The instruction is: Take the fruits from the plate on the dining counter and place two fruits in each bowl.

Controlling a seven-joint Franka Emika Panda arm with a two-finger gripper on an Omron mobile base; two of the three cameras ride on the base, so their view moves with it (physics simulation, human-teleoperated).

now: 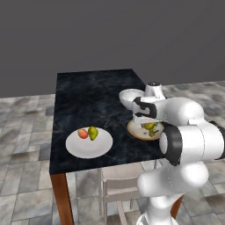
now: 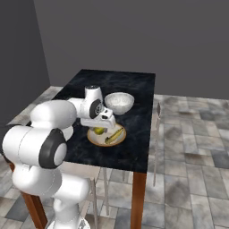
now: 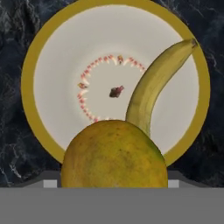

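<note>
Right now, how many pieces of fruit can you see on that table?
4. A red-orange fruit and a pear lie on the white plate. A banana and a round olive-yellow fruit are over the tan-rimmed bowl.

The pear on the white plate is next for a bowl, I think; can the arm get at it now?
Probably not yet: nothing covers the pear, with the red-orange fruit beside it, but the gripper seems to hold the olive-yellow fruit over the tan-rimmed bowl.
</note>
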